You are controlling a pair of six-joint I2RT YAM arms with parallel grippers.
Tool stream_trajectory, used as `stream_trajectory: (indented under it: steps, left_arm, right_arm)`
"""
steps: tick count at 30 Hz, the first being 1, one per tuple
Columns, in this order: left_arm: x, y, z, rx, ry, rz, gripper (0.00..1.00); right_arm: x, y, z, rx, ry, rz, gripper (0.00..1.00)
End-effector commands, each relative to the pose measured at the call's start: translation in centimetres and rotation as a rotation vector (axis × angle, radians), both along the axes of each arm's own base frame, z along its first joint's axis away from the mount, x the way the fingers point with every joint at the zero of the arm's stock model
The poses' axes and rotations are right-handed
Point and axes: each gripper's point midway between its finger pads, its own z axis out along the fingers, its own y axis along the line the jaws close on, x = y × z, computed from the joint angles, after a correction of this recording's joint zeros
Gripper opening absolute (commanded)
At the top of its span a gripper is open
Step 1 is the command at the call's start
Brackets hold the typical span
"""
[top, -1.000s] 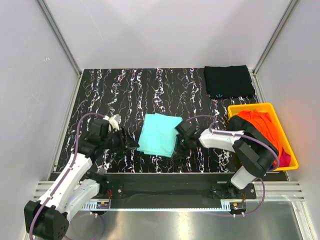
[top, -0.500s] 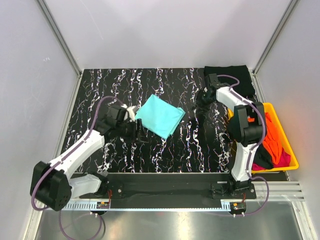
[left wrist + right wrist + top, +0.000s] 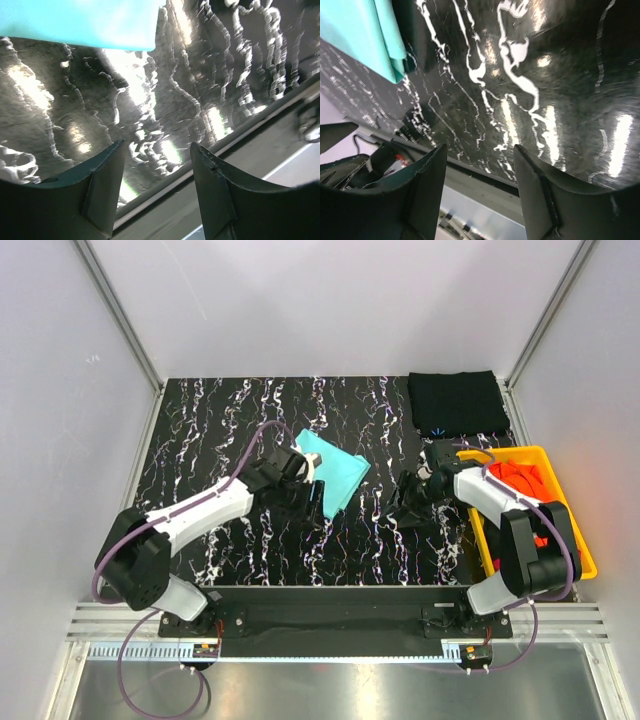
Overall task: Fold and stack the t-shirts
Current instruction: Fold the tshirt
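One bin (image 3: pixel 500 453) holds an orange shirt (image 3: pixel 522 478). Teal shirt (image 3: pixel 340 472) lies just ahead of my left claw (image 3: pixel 156 149), apart from my right claw (image 3: pixel 480 150). Both gape wide, empty.

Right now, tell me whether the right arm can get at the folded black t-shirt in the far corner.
Probably yes: the right gripper is open and empty, and only bare table lies between it and the black t-shirt; the yellow bin sits aside.

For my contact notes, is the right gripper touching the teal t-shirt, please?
Apart: top view shows bare table between right gripper and teal t-shirt.
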Motion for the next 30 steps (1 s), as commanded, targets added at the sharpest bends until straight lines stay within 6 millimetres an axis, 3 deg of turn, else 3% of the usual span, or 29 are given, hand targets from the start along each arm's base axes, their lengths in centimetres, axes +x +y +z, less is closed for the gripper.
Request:
stream_trajectory:
  steps: [1,2,3,4,5,7,13,18,24,30]
  left_arm:
    - [1.5,-3.1,2.4,-0.194,-0.007,0.065,0.59]
    - [0.8,-3.0,1.1,-0.225,0.037,0.099,0.59]
    - [1.0,-3.3,1.3,-0.292,0.092,0.2,0.59]
    - [2.4,-4.2,3.4,-0.415,0.015,0.236,0.59]
    - [2.2,-3.3,1.6,-0.43,0.064,0.36,0.6]
    - [2.8,-3.3,2.3,-0.555,0.004,0.428,0.63]
    - [5.2,-2.1,0.8,-0.657,0.004,0.666,0.65]
    - [6.0,-1.3,-1.7,-0.671,0.049,0.811,0.64]
    - [6.3,0.5,-4.8,-0.617,0.081,1.011,0.56]
    - [6.3,-1.5,-6.4,-0.605,0.17,1.058,0.5]
  right_arm:
    - [0.9,2.3,1.8,0.152,-0.054,-0.002,0.63]
    - [1.0,2.4,2.0,0.163,-0.062,-0.007,0.63]
    - [1.0,2.5,2.3,0.167,-0.074,-0.007,0.63]
    - [1.1,2.4,2.5,0.167,-0.082,-0.008,0.63]
    - [1.1,2.4,2.8,0.168,-0.098,0.001,0.64]
    - [0.9,2.3,2.8,0.166,-0.101,0.001,0.64]
    - [-0.2,2.4,2.7,0.184,-0.09,0.017,0.64]
    - [-0.5,2.5,2.9,0.196,-0.094,0.024,0.64]
    - [-0.6,2.4,3.1,0.196,-0.106,0.025,0.65]
    - [-0.4,2.5,2.6,0.192,-0.087,0.03,0.66]
